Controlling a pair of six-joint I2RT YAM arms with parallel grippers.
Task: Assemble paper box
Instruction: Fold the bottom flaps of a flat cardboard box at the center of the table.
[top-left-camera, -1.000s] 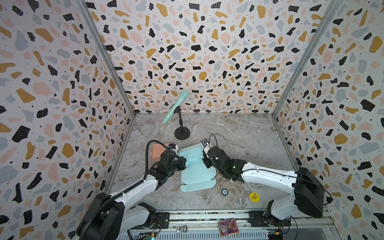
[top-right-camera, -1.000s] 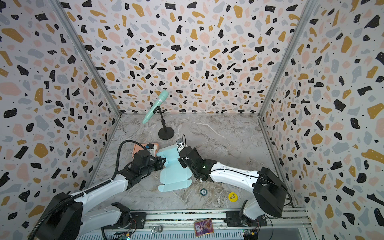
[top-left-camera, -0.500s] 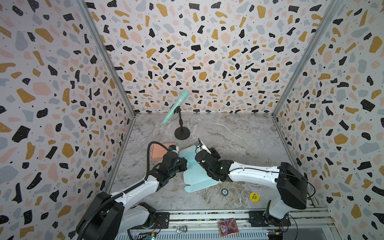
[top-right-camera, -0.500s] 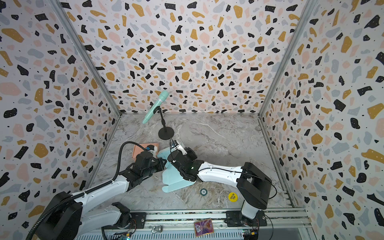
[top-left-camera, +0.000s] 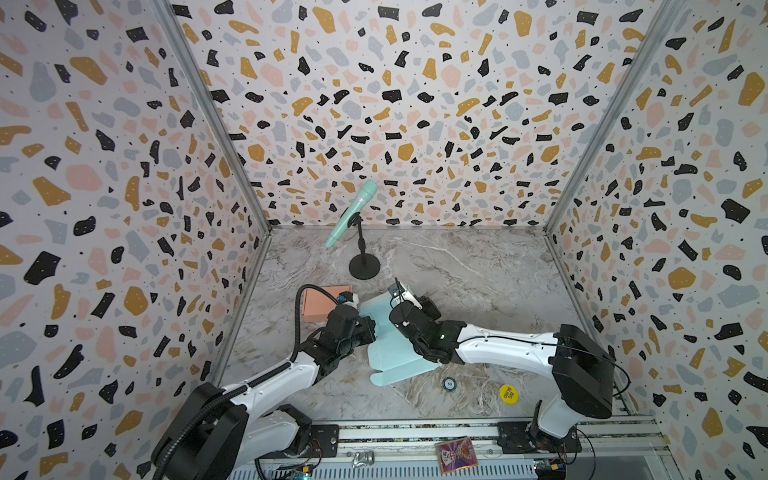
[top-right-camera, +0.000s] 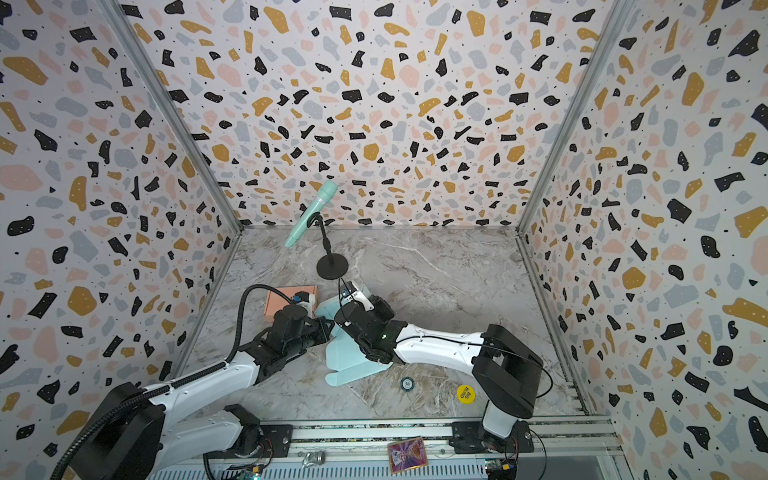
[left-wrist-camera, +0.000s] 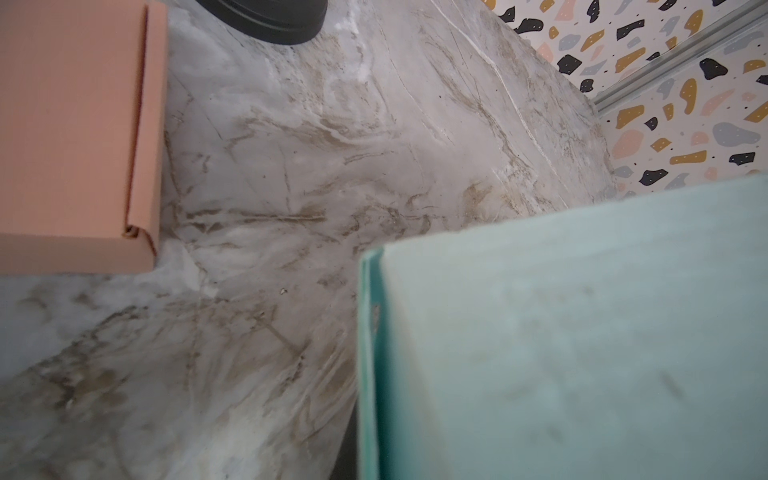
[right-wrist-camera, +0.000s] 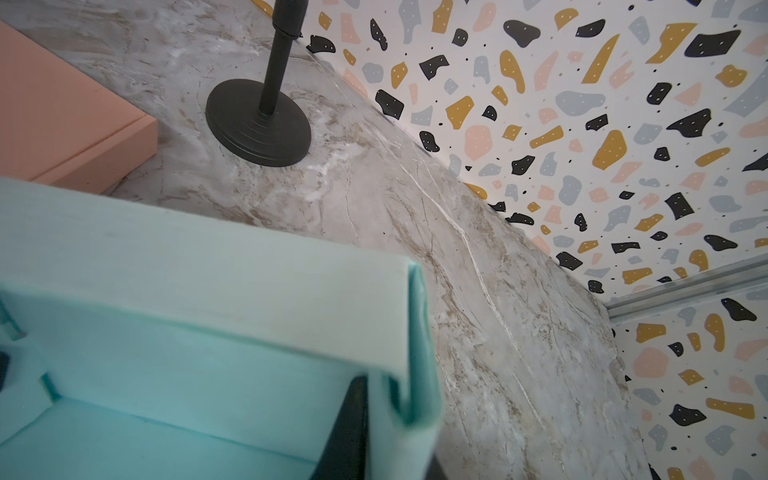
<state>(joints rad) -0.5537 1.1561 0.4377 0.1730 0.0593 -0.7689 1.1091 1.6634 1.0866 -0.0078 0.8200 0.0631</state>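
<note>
Near worktop (top-left-camera: 478, 266) centre: teal paper box (top-left-camera: 390, 357), partly folded, lid flap flat toward 6 o'clock. Left claw (top-left-camera: 368, 328) pinched narrow on its 9 o'clock wall; right claw (right-wrist-camera: 386, 419) clamped over a raised wall. Pink box (top-left-camera: 318, 303) at 10 o'clock.

Both arms are stretched low and inward over the table, the left gripper (top-left-camera: 368, 328) closed tight on one edge of the teal paper box (top-left-camera: 395, 357) and the right gripper (top-left-camera: 401, 309) clamped on a raised wall (right-wrist-camera: 390, 399) of it opposite.
</note>
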